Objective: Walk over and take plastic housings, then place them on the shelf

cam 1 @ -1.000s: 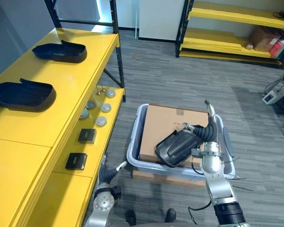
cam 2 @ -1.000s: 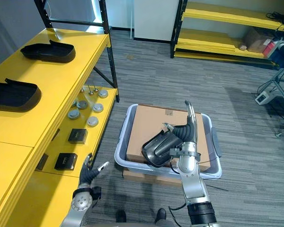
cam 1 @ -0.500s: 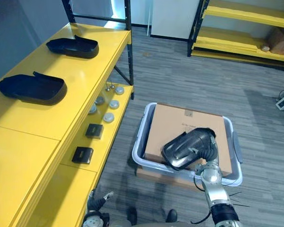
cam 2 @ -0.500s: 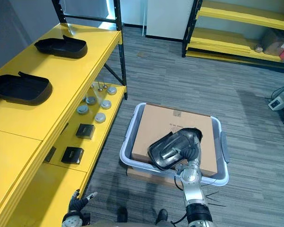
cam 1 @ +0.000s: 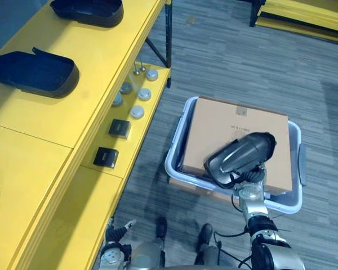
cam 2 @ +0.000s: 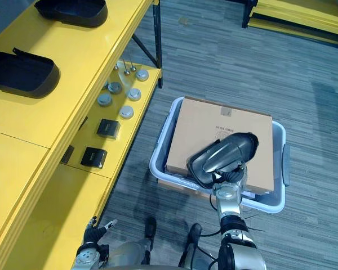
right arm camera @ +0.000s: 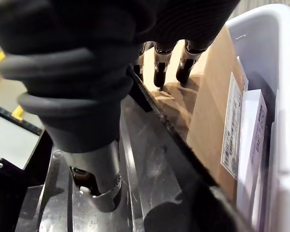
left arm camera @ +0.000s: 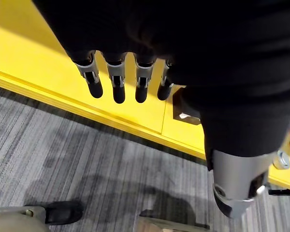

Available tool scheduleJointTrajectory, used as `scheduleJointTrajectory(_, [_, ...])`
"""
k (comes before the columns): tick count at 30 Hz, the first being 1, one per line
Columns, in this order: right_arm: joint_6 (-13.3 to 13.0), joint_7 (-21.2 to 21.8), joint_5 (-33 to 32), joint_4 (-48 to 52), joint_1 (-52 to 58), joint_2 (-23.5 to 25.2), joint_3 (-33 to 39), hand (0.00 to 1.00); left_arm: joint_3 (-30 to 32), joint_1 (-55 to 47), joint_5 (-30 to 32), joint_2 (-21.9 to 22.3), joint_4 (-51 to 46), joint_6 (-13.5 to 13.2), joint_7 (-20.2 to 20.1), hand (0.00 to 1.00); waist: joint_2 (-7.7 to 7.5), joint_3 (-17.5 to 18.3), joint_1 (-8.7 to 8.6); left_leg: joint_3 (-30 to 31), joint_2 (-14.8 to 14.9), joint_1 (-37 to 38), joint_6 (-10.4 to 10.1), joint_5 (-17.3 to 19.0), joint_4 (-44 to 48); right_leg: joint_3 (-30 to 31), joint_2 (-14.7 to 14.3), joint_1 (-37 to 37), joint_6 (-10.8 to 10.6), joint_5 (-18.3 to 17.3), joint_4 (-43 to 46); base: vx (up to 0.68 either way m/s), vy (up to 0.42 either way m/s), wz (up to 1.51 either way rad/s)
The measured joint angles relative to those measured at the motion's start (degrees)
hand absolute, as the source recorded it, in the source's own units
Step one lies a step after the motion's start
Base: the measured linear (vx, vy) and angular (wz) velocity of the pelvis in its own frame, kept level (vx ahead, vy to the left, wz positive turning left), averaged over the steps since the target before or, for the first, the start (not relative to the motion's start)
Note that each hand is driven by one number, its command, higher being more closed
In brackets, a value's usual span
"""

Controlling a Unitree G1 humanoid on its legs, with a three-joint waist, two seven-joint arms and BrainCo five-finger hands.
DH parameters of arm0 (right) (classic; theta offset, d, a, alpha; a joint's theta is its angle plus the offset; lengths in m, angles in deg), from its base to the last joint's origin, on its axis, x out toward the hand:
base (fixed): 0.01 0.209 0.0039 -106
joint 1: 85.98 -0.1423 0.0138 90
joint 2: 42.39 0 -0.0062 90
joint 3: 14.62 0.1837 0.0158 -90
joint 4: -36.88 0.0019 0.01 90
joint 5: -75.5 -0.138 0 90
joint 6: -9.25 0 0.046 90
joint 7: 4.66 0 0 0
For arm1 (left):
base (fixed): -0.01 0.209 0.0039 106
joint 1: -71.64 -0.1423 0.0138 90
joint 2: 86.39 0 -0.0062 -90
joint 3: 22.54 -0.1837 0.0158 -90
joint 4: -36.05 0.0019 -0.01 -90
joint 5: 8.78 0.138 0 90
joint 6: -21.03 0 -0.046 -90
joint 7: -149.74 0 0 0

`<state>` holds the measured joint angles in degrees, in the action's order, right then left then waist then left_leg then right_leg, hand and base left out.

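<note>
Gripped black moulded plastic housing (cam 1: 239,158) in right hand (right arm camera: 94,179), above brown cardboard box (cam 1: 236,121) in grey plastic tote (cam 1: 177,140). Hung left hand (left arm camera: 117,79) near, fingers relaxed, beside yellow shelf (cam 1: 39,146) bearing two black housings (cam 1: 36,73) (cam 1: 87,8) far left.

The left hand (left arm camera: 183,43) wears a black ribbed cover over its back and wrist. Its silver fingers (left arm camera: 117,77) end in dark rounded tips, and its thumb (left arm camera: 239,174) is a silver-grey barrel, dark at the end. The right hand (right arm camera: 82,72) has the same ribbed cover above a silver-grey jointed forearm (cam 1: 251,201).
</note>
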<state>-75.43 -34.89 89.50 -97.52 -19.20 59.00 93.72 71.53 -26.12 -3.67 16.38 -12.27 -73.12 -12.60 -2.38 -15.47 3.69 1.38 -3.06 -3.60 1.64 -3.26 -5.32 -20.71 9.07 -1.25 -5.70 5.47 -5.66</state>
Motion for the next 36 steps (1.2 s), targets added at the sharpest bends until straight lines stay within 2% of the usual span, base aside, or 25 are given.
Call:
scheduleJointTrajectory(2, [-0.32,0.09,-0.93,-1.57,-0.29,-2.20,-0.04,1.00,-0.06,0.11,-0.01,0.05,0.01,-0.21,0.00,0.00,-0.02,-0.14,0.15,0.02,0.00,-0.03,0.00,0.00,-0.01,-0.07,0.00,0.00,0.01,-0.02,0.00,0.00,0.000,0.00])
scheduleJointTrajectory(5, [-0.34,0.36,-2.98,-2.07,-1.30,-2.92,-0.05,1.00,-0.06,0.23,-0.07,0.04,0.02,-0.26,0.01,0.00,0.08,-0.83,0.12,0.00,0.10,0.00,-0.08,-0.05,-0.03,-0.04,-0.09,-0.01,0.09,-0.08,0.00,0.00,0.000,0.00])
scheduleJointTrajectory(8, [-0.58,1.46,-4.92,-2.10,-1.69,-2.12,-0.46,1.00,-0.08,0.70,-0.52,0.04,0.01,-0.29,0.01,0.00,0.18,-1.75,0.22,0.10,0.37,-0.11,-0.29,-0.19,-0.06,-0.36,-0.38,-0.01,0.25,-0.18,0.00,0.01,-0.019,0.04])
scheduleJointTrajectory(19, [-1.08,2.62,-5.65,-1.03,-0.99,-0.05,-1.28,1.00,-0.16,1.39,-0.55,0.05,-0.03,-0.22,-0.03,0.00,-0.13,-1.93,0.20,0.06,0.34,1.05,-0.32,-0.17,-0.06,-0.43,-0.25,1.20,0.26,-0.19,0.00,0.02,-0.004,0.00])
scheduleJointTrajectory(30, [-0.78,1.38,-5.40,16.78,5.65,1.95,-0.89,1.00,-0.12,1.25,-0.50,0.06,-0.74,-0.18,-0.13,0.00,-0.28,-1.84,-0.04,0.08,0.25,1.62,-0.32,-0.17,-0.04,-0.33,-0.13,1.75,0.24,-0.18,0.01,0.00,0.000,0.00])
scheduleJointTrajectory(36, [-1.59,0.15,-0.19,28.06,7.73,1.99,-1.06,1.00,-0.18,-0.24,-0.45,0.05,-4.52,-0.27,-0.09,0.00,-0.89,-1.32,-0.90,0.10,0.20,1.78,-0.32,-0.18,-0.03,-0.33,-0.09,1.91,0.22,-0.17,0.01,0.00,0.000,0.00])
